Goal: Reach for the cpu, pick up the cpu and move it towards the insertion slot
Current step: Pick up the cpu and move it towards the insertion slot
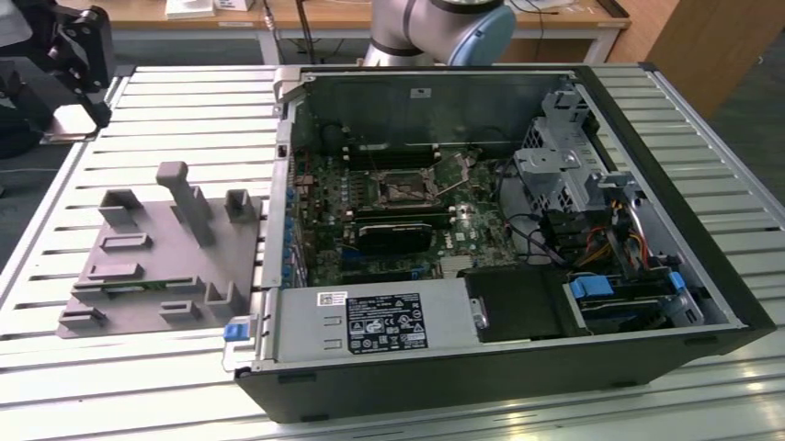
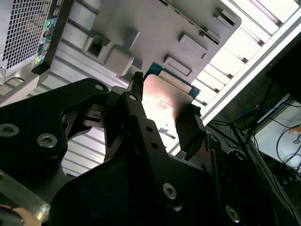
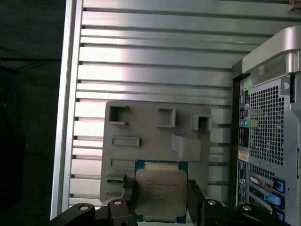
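The cpu (image 3: 161, 193) is a thin square chip with a silver metal top and a green border, and it hangs high above the grey fixture plate (image 3: 150, 141). My gripper (image 3: 161, 189) is shut on it, one black finger on each of two opposite edges. From beneath, in the second wrist view, the cpu (image 2: 165, 100) sits between the fingers of the gripper (image 2: 164, 106). In the exterior view the gripper's black body (image 1: 76, 57) is at the far upper left. The insertion slot (image 1: 400, 189) is a dark square socket on the motherboard inside the open case, well off to the exterior view's right of the gripper.
An open computer case (image 1: 687, 230) lies on the slatted aluminium table (image 1: 184, 110). It holds a black card (image 1: 392, 237), a power supply (image 1: 368, 322) and drive cages with cables (image 1: 576, 184). The grey fixture plate (image 1: 147, 266) carries upright blocks. The arm's base (image 1: 436, 32) stands behind the case.
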Controlling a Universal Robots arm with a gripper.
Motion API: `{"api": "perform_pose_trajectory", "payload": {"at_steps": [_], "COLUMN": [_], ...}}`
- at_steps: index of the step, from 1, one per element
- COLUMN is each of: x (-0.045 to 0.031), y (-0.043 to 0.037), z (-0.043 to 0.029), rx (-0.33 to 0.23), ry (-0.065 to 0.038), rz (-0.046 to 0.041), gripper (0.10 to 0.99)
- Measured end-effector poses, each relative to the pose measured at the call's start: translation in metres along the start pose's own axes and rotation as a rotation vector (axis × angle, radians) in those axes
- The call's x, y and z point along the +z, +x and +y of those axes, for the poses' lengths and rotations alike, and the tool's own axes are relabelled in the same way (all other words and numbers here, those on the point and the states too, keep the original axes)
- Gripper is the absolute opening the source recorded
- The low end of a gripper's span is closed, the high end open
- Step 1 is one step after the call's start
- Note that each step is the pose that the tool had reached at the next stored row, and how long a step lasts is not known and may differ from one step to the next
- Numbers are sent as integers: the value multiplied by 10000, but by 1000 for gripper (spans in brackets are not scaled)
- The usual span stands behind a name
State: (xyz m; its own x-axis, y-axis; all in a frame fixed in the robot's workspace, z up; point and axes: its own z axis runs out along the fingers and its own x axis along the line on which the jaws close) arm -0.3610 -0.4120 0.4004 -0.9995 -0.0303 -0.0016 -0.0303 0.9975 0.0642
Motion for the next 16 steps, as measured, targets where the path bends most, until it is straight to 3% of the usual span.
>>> {"api": "perform_pose_trajectory", "payload": {"at_steps": [16], "x": [1], "y": [-273], "z": [-8], "rx": [1], "ry": [0], "rz": [1], "gripper": [529]}}
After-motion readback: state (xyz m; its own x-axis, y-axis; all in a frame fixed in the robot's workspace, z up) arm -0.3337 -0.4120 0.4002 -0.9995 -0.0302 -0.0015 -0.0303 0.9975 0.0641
